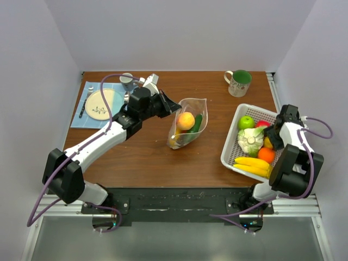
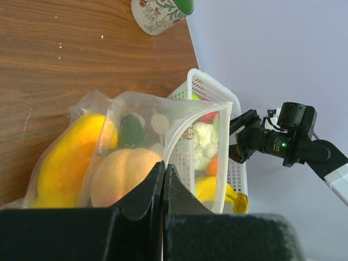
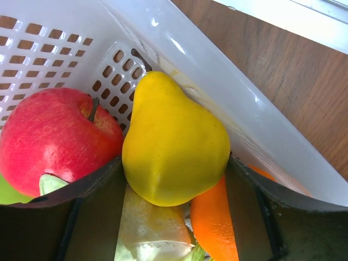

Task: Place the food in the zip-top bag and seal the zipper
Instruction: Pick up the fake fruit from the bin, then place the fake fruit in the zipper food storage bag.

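The clear zip-top bag [image 1: 187, 124] stands open mid-table, holding a peach-coloured fruit [image 1: 185, 120], a green vegetable [image 1: 197, 123] and a yellow piece. My left gripper [image 1: 173, 107] is shut on the bag's mouth edge; the left wrist view shows the jaws [image 2: 163, 169] pinching the zipper strip [image 2: 175, 130]. My right gripper [image 1: 273, 136] is down in the white basket [image 1: 231, 148], its fingers [image 3: 87, 190] pressed on both sides of a yellow pear [image 3: 174, 141]. A red apple [image 3: 54, 136] and an orange [image 3: 217, 223] lie beside it.
The basket also holds a green apple [image 1: 246, 122], a cauliflower [image 1: 250, 139] and yellow bananas [image 1: 252, 165]. A green-lined mug [image 1: 239, 82] stands at the back right. A plate [image 1: 100, 104] on a blue mat with cutlery and a small cup [image 1: 127, 80] is at the back left.
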